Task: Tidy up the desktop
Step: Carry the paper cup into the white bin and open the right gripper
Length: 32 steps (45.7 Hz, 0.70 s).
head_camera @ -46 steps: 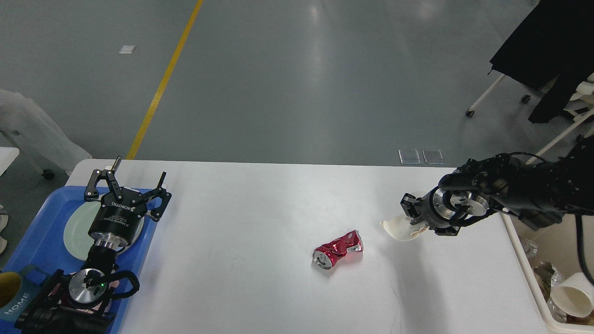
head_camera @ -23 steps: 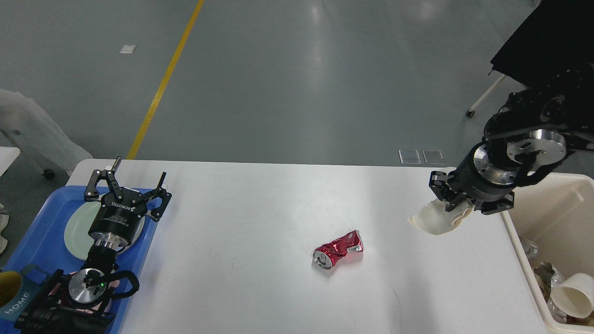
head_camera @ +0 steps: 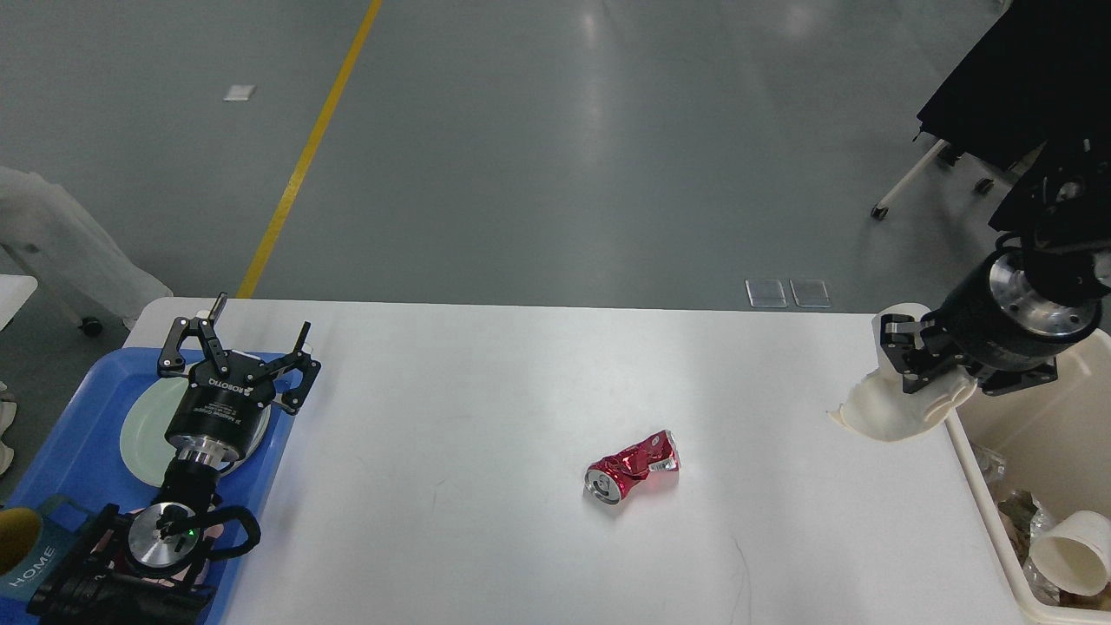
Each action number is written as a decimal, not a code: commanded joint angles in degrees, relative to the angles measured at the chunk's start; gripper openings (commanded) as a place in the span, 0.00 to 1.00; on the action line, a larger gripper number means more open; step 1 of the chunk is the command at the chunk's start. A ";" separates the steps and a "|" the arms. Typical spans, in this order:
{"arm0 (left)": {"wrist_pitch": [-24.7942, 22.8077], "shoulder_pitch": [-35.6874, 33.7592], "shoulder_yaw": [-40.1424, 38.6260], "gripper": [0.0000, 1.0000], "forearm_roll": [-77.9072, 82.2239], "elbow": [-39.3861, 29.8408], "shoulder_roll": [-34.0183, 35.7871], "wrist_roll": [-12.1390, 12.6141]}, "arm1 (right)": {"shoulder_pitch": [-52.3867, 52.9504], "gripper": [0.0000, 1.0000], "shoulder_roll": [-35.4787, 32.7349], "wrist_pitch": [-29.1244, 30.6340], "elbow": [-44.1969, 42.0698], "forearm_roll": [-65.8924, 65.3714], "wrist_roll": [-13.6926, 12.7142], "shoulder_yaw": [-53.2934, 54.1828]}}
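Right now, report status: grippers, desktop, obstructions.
Left gripper open over blue tray. Right gripper shut on crumpled white cup beside bin. Crushed red can left on desktop.

The white surface (head_camera: 486, 391) carries a crushed red can (head_camera: 631, 467) lying on its side a little right of the middle (open end toward the near edge). A blue tray (head_camera: 69, 438) rests at the left edge, overhanging it.

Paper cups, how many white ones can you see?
2. One crumpled white cup is pinched in the right gripper by the table's right edge. One lies in the bin at. More may hide underneath.
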 commanded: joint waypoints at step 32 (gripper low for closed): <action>0.00 0.00 0.00 0.97 0.00 0.00 0.00 -0.09 | -69.03 0.00 -22.34 -2.99 -70.29 -8.11 -1.65 22.11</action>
